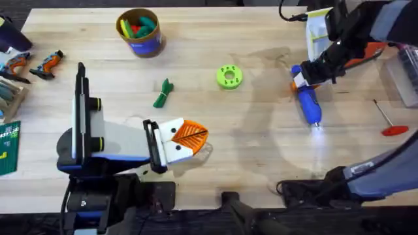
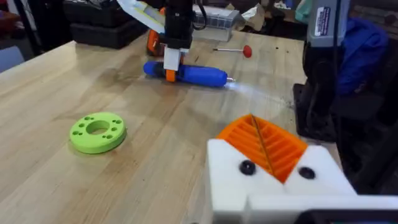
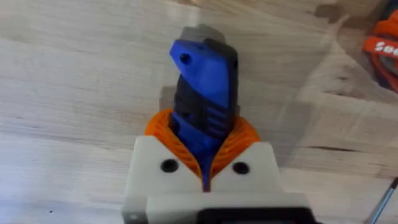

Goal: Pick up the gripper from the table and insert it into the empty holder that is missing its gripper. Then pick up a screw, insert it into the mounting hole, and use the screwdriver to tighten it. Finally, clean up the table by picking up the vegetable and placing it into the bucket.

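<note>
Pale wooden table: the blue screwdriver lies at the right side, its rear end clamped between the orange pads of the right gripper. Its tip is hidden in glare. Well apart, the left gripper is held up above the table, pads together, holding nothing.

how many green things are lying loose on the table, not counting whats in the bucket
3: the lime-green disc near the table's middle, the dark-green vegetable lying to its left, between the disc and the bucket, and the flat green thing at the table's left edge.
</note>
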`<move>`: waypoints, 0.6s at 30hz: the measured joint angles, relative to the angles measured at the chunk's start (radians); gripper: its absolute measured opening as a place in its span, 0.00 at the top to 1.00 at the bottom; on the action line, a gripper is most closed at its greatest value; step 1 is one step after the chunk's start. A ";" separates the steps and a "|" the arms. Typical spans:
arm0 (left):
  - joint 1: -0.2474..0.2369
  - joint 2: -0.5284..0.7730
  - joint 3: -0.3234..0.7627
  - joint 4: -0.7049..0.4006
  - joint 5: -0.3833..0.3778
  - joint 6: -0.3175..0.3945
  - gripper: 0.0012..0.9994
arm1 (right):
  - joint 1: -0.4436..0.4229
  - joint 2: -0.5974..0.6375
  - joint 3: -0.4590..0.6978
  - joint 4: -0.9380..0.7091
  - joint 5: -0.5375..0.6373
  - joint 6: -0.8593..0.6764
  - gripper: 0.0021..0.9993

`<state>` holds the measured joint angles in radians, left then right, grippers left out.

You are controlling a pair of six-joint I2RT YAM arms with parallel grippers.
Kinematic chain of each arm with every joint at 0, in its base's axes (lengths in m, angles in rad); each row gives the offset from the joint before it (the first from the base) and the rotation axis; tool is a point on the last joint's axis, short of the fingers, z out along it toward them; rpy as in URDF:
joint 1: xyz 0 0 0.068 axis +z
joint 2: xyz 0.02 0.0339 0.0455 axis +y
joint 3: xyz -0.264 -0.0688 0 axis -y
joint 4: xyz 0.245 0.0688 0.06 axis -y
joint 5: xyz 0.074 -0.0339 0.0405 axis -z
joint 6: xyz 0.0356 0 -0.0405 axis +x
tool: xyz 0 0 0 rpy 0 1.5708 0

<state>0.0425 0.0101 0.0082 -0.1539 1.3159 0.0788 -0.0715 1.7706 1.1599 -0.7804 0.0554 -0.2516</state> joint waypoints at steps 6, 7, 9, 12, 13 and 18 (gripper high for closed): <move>0.000 0.000 0.000 0.000 0.000 0.000 1.00 | 0.000 -0.002 0.001 -0.002 0.000 0.000 0.98; 0.000 0.000 0.000 0.000 0.000 0.000 1.00 | 0.000 -0.007 0.001 -0.004 0.000 0.001 0.98; 0.000 0.000 0.000 0.000 0.000 0.000 1.00 | 0.000 -0.028 0.003 -0.005 0.000 0.010 0.98; 0.000 0.000 0.000 0.000 0.000 0.000 1.00 | 0.001 -0.090 0.017 -0.008 0.000 0.021 0.98; 0.000 0.000 0.000 0.000 0.000 0.000 1.00 | 0.003 -0.115 0.026 -0.008 0.000 0.023 0.98; 0.000 0.000 0.000 0.000 0.000 0.000 1.00 | 0.040 -0.239 0.089 -0.008 0.000 0.034 0.98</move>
<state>0.0425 0.0101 0.0082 -0.1539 1.3159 0.0788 -0.0312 1.5319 1.2490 -0.7883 0.0559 -0.2176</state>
